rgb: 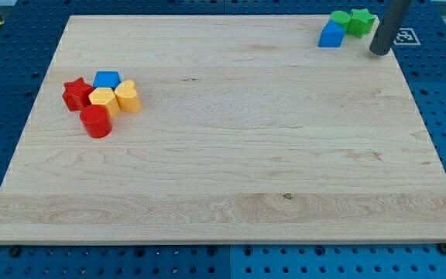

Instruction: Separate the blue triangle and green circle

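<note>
The board (231, 155) is pale wood, smooth, with thin grain lines. The little blocks, like the red round one (96, 122), look like matt plastic. The rod (388, 27) looks dark and dull.

Blocks: two red (76, 94) (96, 122), two yellow (102, 100) (128, 96), two blue (107, 78) (331, 35), two green (339, 18) (361, 21).

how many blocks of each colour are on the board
red: 2, the red star and the red cylinder
yellow: 2, the yellow hexagon and the yellow heart
blue: 2, the blue block in the left cluster and the blue triangle
green: 2, the green circle and the green star
total: 8
my tip is right of the green pair.
</note>
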Tool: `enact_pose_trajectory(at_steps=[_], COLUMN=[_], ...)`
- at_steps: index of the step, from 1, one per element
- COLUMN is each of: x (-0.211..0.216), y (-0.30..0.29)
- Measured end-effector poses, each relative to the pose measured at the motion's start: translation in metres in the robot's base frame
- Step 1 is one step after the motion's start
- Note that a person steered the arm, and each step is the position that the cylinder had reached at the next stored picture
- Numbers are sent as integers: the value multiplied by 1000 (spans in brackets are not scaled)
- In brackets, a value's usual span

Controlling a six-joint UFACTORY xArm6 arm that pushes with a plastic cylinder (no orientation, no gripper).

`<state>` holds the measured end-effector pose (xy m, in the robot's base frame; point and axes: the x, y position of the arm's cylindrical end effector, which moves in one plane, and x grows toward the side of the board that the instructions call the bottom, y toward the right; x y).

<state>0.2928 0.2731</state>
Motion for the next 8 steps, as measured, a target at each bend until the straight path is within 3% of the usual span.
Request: enact_pose_trajectory(at_steps=[8], x=[-44], y=[-15])
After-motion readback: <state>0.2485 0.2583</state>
